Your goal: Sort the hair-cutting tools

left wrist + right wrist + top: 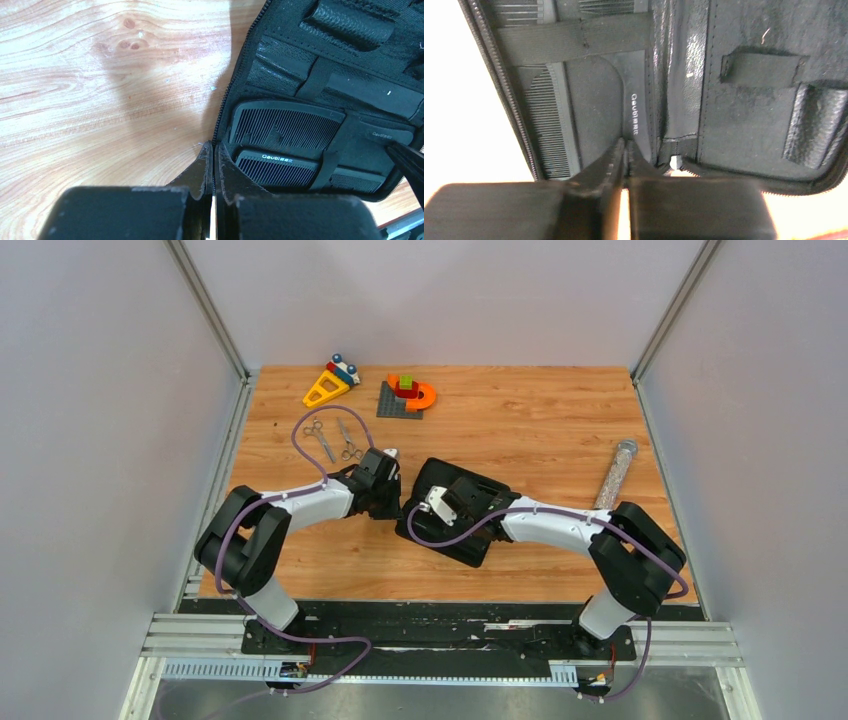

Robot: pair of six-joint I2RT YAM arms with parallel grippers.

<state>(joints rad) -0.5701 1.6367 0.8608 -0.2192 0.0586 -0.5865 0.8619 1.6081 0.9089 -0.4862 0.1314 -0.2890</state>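
Note:
Two silver scissors (320,438) (347,440) lie side by side on the wooden table at the back left, clear of both arms. An open black case (428,478) lies mid-table. My left gripper (393,502) (213,150) is shut on the zipper edge of the case (300,60). Inside it, two black combs sit under elastic straps: one (287,127) with a flat handle and one (280,170) below it. My right gripper (440,510) (626,147) is shut at the handle end of the labelled comb (634,100); I cannot see the pinch itself.
Colourful toy blocks (328,385) (405,395) stand at the back of the table. A clear glittery tube (615,472) lies at the right. Grey walls close in the left, right and back sides.

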